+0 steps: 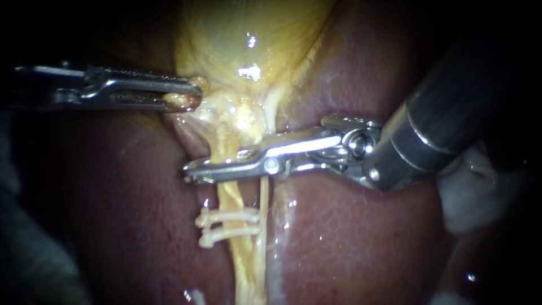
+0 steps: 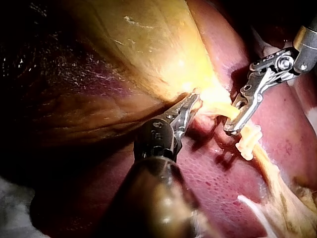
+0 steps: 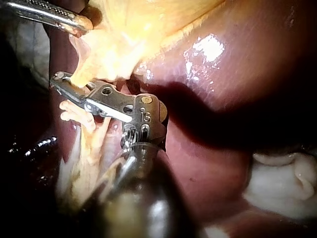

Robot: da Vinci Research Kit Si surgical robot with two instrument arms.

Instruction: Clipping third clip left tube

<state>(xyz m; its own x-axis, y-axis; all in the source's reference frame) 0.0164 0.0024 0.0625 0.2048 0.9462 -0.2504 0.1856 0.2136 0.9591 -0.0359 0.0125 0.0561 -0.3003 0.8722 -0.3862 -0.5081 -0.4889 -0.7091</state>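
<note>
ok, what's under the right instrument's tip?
The left tube passes beneath the right instrument, between the gallbladder and two clips. The crossed stretch of tube is covered, so any clip there can't be seen.

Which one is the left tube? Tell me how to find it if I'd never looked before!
Start at the big yellow gallbladder at the top of the endoscope view. From its narrow bottom, a thick yellow tube runs down over the dark red liver. It wears two white clips, with my right instrument across it just above them; the strand beside it is thinner and paler.
</note>
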